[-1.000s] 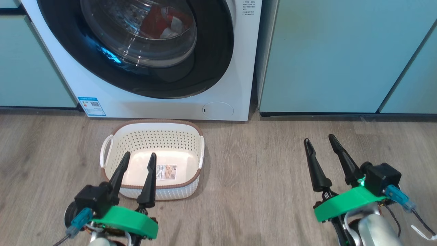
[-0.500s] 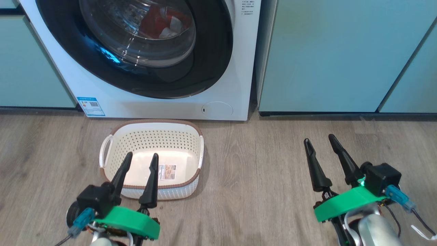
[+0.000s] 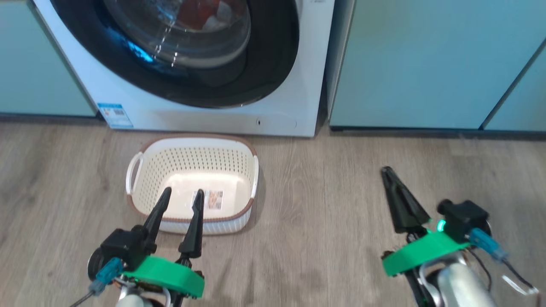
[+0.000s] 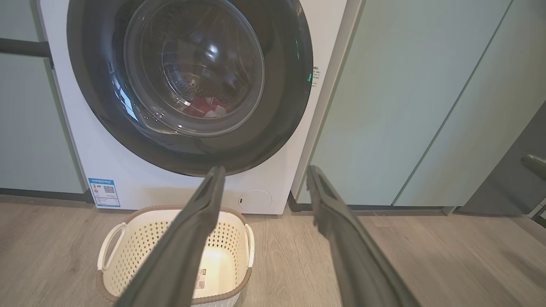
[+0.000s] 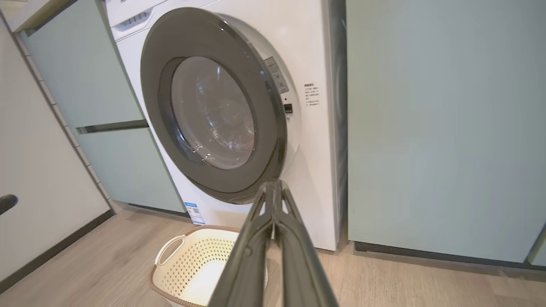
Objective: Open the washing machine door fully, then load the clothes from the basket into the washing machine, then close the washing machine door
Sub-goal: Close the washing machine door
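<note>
Laundry corner, seen from above and in front. A white washing machine (image 3: pixel 309 64) stands between pale teal cabinets (image 3: pixel 426 64) on a grey-brown wooden floor (image 3: pixel 320 213). Its round door (image 3: pixel 273 55), a wide glossy black rim around a bulging clear glass bowl, stands slightly ajar, its right edge off the front of the machine. Through the glass I see the clothes (image 3: pixel 197 12) inside the drum: bright red fabric with a bit of white cloth beside it. A small blue label (image 3: pixel 114 115) sits low on the machine's left corner. Just in front of the machine, below the door, the basket (image 3: pixel 192 164) stands upright on the floor. It is cream-white with perforated walls, a brown rim and white side handles, and a sticker (image 3: pixel 214 199) shows on its pale bottom. My left gripper (image 3: pixel 183 192) is at the lower left of the head view, hovering over the near rim of the basket. Its two dark fingers (image 4: pixel 200 221) are spread wide apart, with nothing between them, and they point towards the machine. My right gripper (image 3: pixel 388 171) is at the lower right, over bare floor, well apart from the basket. Its fingers (image 5: pixel 256 238) are pressed together into a single dark point and hold nothing. From its wrist they aim at the lower edge of the door.
</note>
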